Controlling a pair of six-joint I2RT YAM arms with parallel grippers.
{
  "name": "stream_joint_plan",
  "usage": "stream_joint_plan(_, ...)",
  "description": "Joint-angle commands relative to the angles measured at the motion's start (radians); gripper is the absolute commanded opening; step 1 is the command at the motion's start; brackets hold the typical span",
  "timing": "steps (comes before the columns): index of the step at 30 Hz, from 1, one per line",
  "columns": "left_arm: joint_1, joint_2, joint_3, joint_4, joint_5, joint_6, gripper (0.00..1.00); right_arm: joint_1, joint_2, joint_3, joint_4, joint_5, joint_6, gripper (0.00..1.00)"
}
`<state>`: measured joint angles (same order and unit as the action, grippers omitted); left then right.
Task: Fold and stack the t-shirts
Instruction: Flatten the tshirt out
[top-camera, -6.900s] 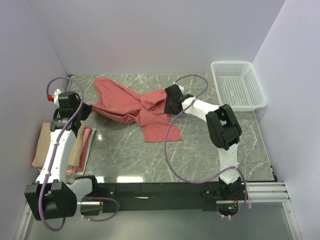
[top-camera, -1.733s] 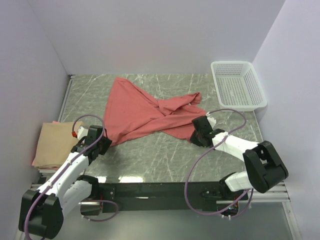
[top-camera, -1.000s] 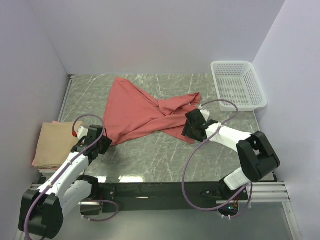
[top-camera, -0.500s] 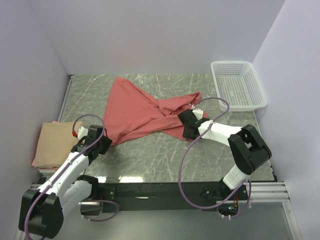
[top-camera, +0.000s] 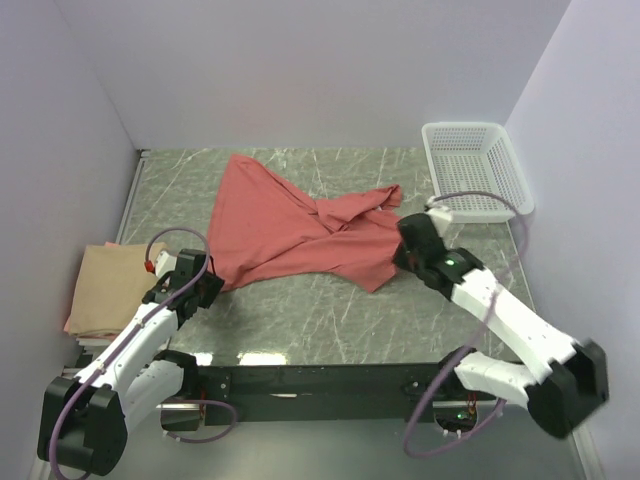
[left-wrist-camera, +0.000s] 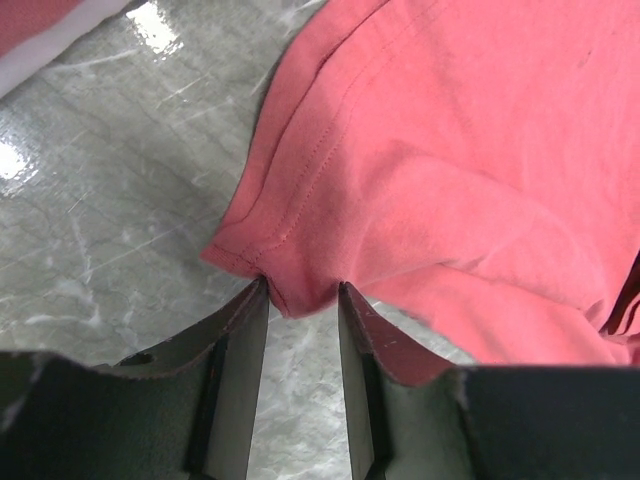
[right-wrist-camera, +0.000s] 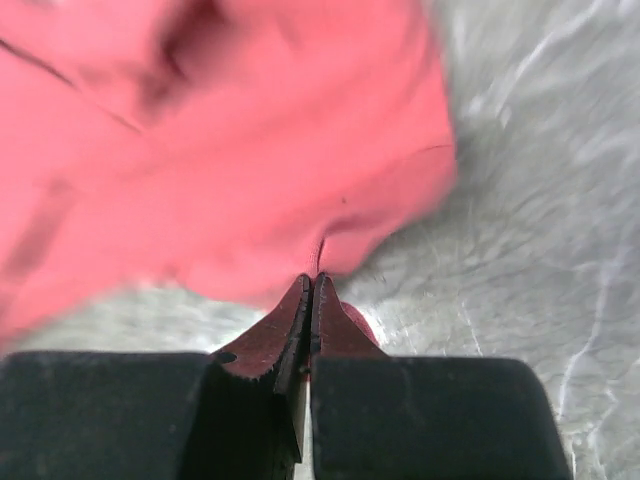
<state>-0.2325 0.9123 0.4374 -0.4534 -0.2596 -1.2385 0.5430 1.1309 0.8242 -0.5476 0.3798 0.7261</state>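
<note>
shirt: salmon-red cotton t-shirt (top-camera: 290, 225), crumpled mid-table on the grey marble-pattern table (top-camera: 300, 315), between my two claws
long axis: far-left to near-right, with a twisted ridge across the middle
left claw (left-wrist-camera: 300, 297): at the near-left hem corner, part-open with the hem loose between the fingers; cloth touches both fingers
right claw (right-wrist-camera: 312, 285): at the near-right corner, fingers pressed together, hem nipped at the tips as far as I can judge, though the view is blurred
bearing: the shirt body lies ahead of both claws, away from my bases
next (guess): draw the two corners apart to flatten it
stack: tan-beige folded t-shirt (top-camera: 105, 280) sits just left of the left claw
basket: white plastic mesh basket (top-camera: 475, 170) far right, well apart
</note>
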Motion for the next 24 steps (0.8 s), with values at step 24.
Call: stream_joint_plan(24, -0.063, -0.104, -0.012, -0.102, -0.006, -0.073, 0.47, -0.121, -0.355, 0.202, -0.216, 0.038, -0.059, 0.0)
